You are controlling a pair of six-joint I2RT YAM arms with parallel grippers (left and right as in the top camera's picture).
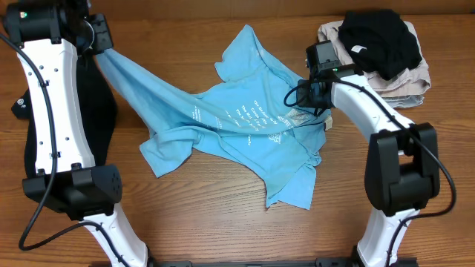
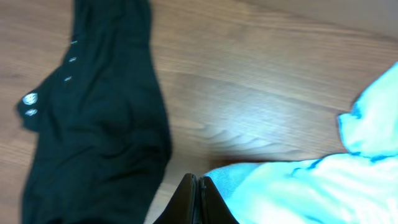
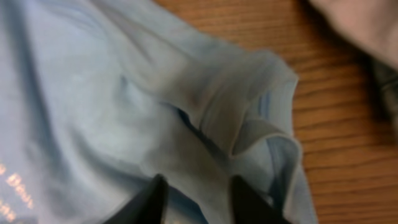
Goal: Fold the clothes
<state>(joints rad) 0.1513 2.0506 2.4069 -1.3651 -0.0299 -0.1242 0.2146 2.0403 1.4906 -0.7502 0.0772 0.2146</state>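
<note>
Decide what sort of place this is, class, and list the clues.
Most likely a robotics lab or test bench, not a home: the left robot arm and right robot arm stand at a wooden table, with a blue T-shirt and a pile of clothes.

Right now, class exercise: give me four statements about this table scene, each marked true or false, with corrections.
1. The light blue T-shirt is neatly folded. False: it lies crumpled and spread out.
2. The left gripper is shut on the T-shirt. True.
3. A black garment tops the beige pile. True.
4. The right gripper hovers over that black garment. False: it is over the T-shirt, open.
</note>
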